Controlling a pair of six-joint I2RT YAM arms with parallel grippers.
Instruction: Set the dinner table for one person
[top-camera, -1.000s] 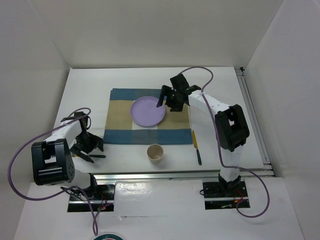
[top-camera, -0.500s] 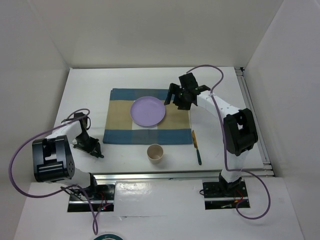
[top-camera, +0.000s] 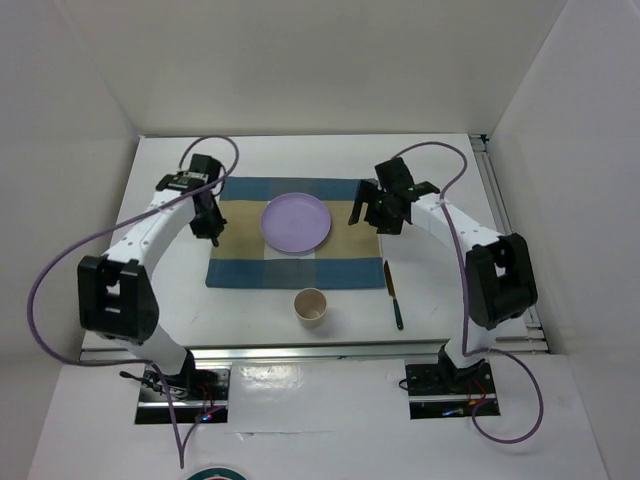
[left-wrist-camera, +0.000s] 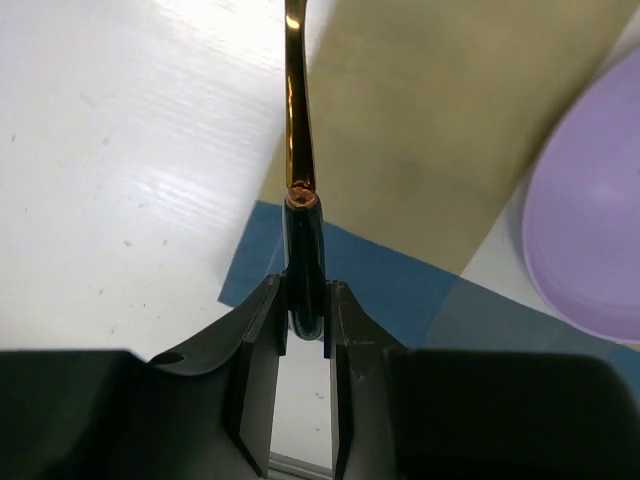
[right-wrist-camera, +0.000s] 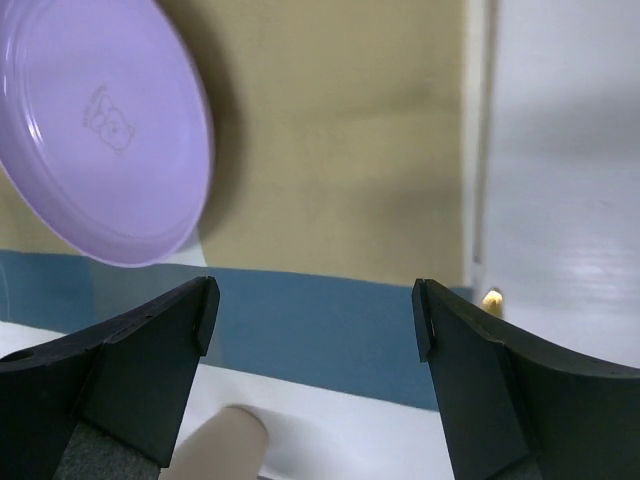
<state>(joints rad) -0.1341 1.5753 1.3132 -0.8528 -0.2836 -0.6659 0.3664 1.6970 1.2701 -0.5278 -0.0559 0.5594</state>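
Top external view: the white dinner table (top-camera: 450, 170) fills the space between the walls, with both arms bolted at its near edge. A checked placemat (top-camera: 240, 262) lies mid-table and a purple plate (top-camera: 296, 222) sits on it. The left gripper (left-wrist-camera: 305, 300) hangs over the mat's left edge, fingers pinching the black handle of a gold utensil (left-wrist-camera: 297, 130). The right gripper (right-wrist-camera: 312, 305), fingers spread wide, hangs over the mat's right side. A cup (top-camera: 311, 305) and a second utensil (top-camera: 393, 295) sit toward the near edge.

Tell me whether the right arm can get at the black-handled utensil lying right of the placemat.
Probably yes. The right gripper is open, holding nothing, over the placemat's right edge; the utensil lies uncovered on the table close by, with the cup well apart.
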